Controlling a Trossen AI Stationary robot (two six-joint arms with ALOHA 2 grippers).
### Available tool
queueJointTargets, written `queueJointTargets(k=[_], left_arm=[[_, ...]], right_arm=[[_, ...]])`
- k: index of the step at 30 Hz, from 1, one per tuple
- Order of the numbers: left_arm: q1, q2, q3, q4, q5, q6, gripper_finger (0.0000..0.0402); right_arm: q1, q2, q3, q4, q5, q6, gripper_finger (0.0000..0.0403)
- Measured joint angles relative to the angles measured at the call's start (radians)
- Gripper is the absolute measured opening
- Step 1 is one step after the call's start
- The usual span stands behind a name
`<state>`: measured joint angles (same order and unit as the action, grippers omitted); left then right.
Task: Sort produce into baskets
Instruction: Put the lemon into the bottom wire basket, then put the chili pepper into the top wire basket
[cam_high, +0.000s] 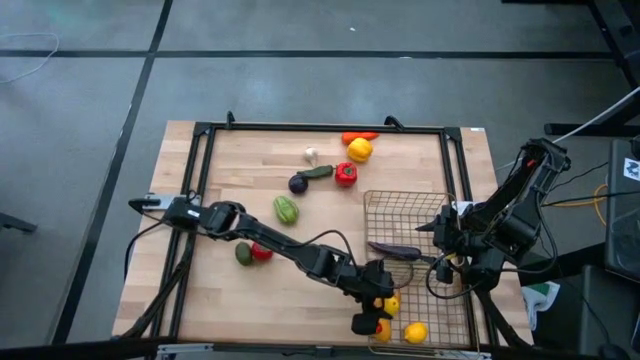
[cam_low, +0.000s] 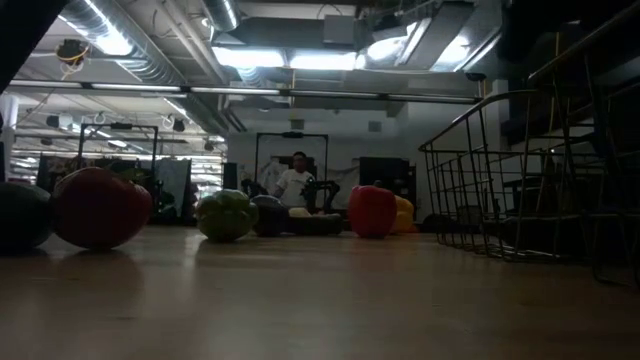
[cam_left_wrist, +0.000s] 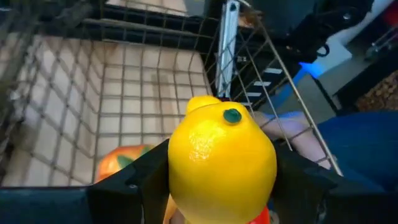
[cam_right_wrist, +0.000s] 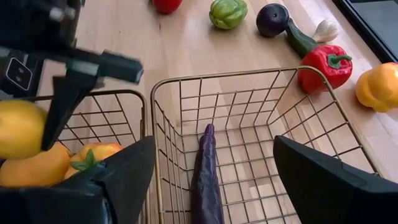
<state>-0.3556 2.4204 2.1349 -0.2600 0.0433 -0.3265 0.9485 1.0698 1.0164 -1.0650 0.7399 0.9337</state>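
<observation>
My left gripper (cam_high: 378, 305) is shut on a yellow lemon (cam_left_wrist: 221, 162) and hangs over the near wire basket (cam_high: 440, 310), which holds several orange and yellow pieces, among them one (cam_left_wrist: 121, 163) under the lemon. The far basket (cam_high: 405, 205) holds a purple eggplant (cam_right_wrist: 205, 174) lying on its floor. My right gripper (cam_right_wrist: 214, 180) stands open above the baskets' right side (cam_high: 442, 245), touching nothing. More produce lies loose on the table: a red pepper (cam_high: 345, 174), a yellow pepper (cam_high: 359, 150), a green one (cam_high: 286, 209), a tomato (cam_high: 261, 251). My left gripper pinches the lemon by its two opposite sides (cam_left_wrist: 177, 177) between its two fingers (cam_left_wrist: 140, 183). The fingers come slanting down from the table's left. The lemon is lifted clear above the near basket, and its end with the green dot (cam_left_wrist: 232, 116) points away from the gripper.
White garlic (cam_high: 311, 155), a dark purple piece (cam_high: 298, 184) and an avocado (cam_high: 243, 254) also lie on the wooden table (cam_high: 220, 300). A black frame (cam_high: 200, 160) rims the table. In the low view a person (cam_low: 295, 180) stands far back in the room.
</observation>
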Motion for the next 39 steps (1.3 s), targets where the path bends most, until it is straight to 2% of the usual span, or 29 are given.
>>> queueJointTargets(k=[8,18,39], left_arm=[[-0.007,0.007,0.0,0.017,-0.025,0.064,0.0221],[-0.007,0.008,0.0,-0.01,-0.062,0.064,0.0279],[0.018,-0.017,0.0,-0.023,-0.061,0.067,0.0276]], right_arm=[[0.0,0.0,0.0,0.0,0.0,0.0,0.0325],[0.0,0.0,0.0,0.0,0.0,0.0,0.0325],[0.0,0.0,-0.001,0.001,0.0,0.0,0.0325]])
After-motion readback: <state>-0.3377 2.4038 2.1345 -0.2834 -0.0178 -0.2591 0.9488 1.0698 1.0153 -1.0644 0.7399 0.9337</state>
